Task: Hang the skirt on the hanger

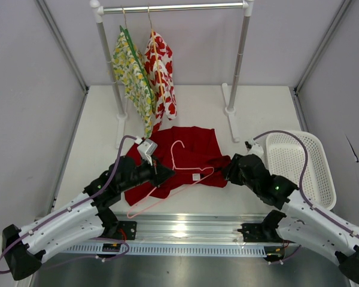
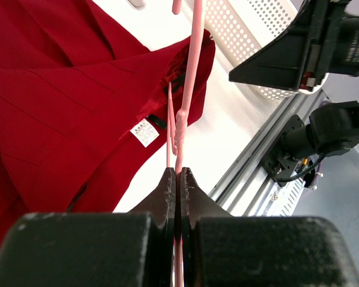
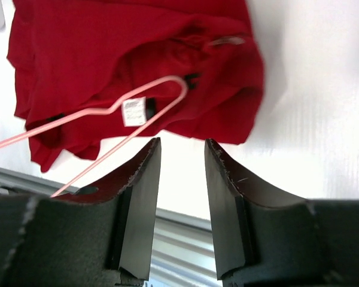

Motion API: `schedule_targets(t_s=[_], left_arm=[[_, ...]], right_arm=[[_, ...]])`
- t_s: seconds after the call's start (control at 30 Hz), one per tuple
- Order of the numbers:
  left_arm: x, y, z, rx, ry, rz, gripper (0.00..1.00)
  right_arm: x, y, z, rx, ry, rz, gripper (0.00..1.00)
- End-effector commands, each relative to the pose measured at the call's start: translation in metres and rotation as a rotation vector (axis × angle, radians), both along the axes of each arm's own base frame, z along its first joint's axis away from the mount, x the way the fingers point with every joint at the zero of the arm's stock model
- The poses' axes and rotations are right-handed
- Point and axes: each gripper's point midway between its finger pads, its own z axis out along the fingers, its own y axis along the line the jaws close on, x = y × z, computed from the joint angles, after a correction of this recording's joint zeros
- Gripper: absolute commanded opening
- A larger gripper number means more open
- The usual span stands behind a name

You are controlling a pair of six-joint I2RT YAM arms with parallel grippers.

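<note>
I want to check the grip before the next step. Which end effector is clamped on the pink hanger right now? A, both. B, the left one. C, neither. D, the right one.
B: the left wrist view shows the left end effector shut on the wire of the hanger, while the right end effector stands open with nothing between its fingers.

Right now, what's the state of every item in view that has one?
Deep-red cloth skirt: lying rumpled on table, not hung.
Pale pink wire hanger: across skirt, gripped by left pincer.
Left pincer: shut on hanger.
Right pincer: open, holding nothing.
Yellow-green floral garment: hanging on metal rail.
White garment with red flowers: hanging on rail.
White perforated plastic basket: upright, nothing visible inside.
</note>
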Motion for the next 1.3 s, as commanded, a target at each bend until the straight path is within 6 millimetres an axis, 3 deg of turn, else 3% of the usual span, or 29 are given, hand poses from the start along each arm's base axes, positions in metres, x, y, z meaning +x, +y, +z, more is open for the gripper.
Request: schedule_targets(t_s=[0.0,0.17,0.33,0.47,0.97,1.27], left_arm=[[0.002,-0.005,0.028,-0.058,-0.041,-0.014,0.0],[0.003,-0.004,0.029,-0.054,-0.044,-0.007,0.0],[0.006,-0.002,0.028,-0.047,-0.043,0.011,0.0],[0.011,0.003,0.031,-0.031,-0.047,0.05,0.0],[0.015,0.004,0.036,-0.03,-0.057,0.07,0.0],[0.015,-0.004,0.032,-0.028,-0.046,0.04,0.0]], right_arm=[[0.013,0.006,0.023,-0.06,-0.065,-0.041,0.39],[0.029,0.034,0.021,-0.089,-0.064,-0.001,0.39],[0.045,0.044,0.001,-0.168,-0.034,0.014,0.36],[0.05,0.034,-0.02,-0.191,0.012,-0.005,0.32],[0.015,-0.012,-0.057,-0.238,0.107,-0.076,0.32],[0.019,-0.01,-0.06,-0.214,0.094,-0.07,0.4]])
